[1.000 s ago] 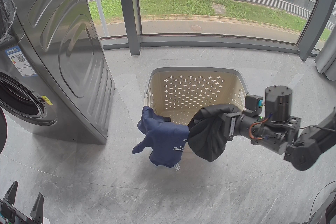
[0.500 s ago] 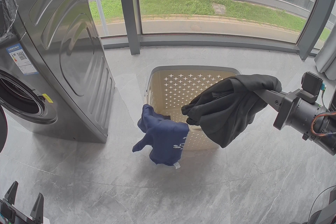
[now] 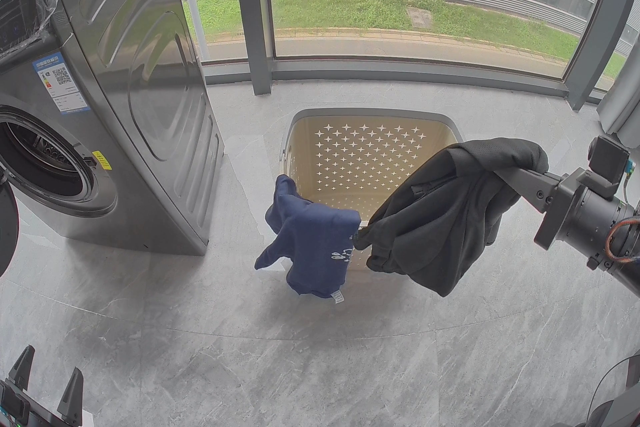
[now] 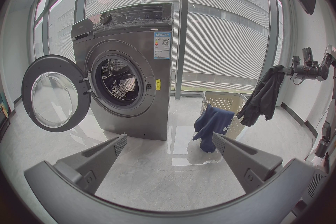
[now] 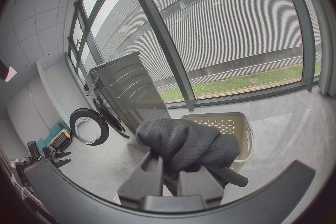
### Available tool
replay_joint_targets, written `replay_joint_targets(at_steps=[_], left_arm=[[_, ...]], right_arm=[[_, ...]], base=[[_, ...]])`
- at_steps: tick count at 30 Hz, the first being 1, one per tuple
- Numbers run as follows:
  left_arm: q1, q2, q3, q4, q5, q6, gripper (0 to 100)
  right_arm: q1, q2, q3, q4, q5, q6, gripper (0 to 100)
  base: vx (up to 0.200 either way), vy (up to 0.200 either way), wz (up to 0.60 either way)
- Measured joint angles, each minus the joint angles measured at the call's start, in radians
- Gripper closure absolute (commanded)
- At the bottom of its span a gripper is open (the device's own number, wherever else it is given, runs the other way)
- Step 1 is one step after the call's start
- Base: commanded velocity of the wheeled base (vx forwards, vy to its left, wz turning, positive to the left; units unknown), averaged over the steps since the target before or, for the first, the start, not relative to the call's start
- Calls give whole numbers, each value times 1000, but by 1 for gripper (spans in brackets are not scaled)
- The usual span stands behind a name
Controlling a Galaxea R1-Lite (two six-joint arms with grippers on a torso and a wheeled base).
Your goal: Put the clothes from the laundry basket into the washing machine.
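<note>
Right gripper (image 3: 517, 176) fingers clamp a dark jacket (image 3: 440, 228), with the fingertips buried in the cloth. The jacket hangs above the right rim of the laundry basket (image 3: 373, 115) and hides that corner. A blue shirt (image 3: 313, 241) is draped over the near rim; its white print is unreadable. Left gripper (image 4: 168, 136) fingers are wide and hold nothing; the head view's bottom edge cuts off the gripper body behind them. Washing machine (image 3: 133, 81) door (image 4: 52, 93) is open. The text on its sticker (image 3: 60, 83) is too small to read.

The right gripper (image 3: 517, 176) has dark grey wedge-shaped fingers on a flat grey plate. Behind the claw is a black cylindrical wrist (image 3: 585, 220) looped with orange wires (image 3: 617, 240), and a small black box (image 3: 608, 158) sits above it. The left gripper (image 4: 168, 139) has grey tapered fingers, ribbed inner pads (image 4: 120, 140) and a round hole at each base.
</note>
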Motion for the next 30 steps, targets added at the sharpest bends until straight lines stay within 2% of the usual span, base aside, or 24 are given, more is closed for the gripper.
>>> replay_joint_targets(at_steps=[30], left_arm=[[0,0,0,-1,0,-3,0]], right_arm=[[4,8,-7,-25,2,2,100]], base=[[0,200,0]])
